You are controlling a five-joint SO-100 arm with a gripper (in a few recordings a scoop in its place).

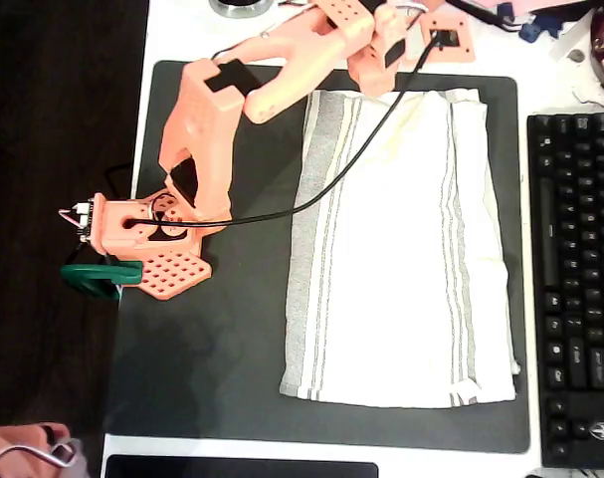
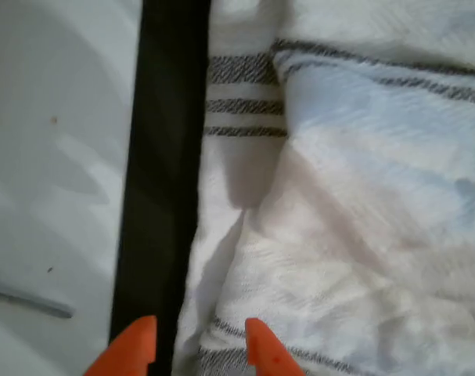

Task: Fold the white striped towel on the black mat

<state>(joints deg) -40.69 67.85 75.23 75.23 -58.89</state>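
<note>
**A:** Where is the white striped towel (image 1: 396, 249) sitting right now?

**B:** In the overhead view it is lying spread out on the black mat (image 1: 222, 349), filling the middle and right part of it. Its grey stripes are running lengthwise near the left and right edges, and its right side is reaching close to the mat's right border, just beside the black keyboard (image 1: 575, 289) on the white table (image 1: 172, 30).

**A:** And the arm?

**B:** The orange arm (image 1: 272, 80) is reaching from the top of the overhead view down over the mat's left side, with a black cable (image 1: 311, 199) trailing across the towel's upper left corner.

**A:** What is the gripper doing?

**B:** In the wrist view the gripper (image 2: 196, 345) is showing two orange fingertips (image 2: 262, 348) at the bottom edge, standing slightly apart with nothing between them. One tip is hanging over the mat's dark strip, the other over the towel's rumpled edge. Whether that tip is touching the cloth, I can't tell; the picture is soft there.

**A:** Anything else in the wrist view?

**B:** The towel's edge is lying bunched and folded over itself, with pale table showing left of the mat.
</note>
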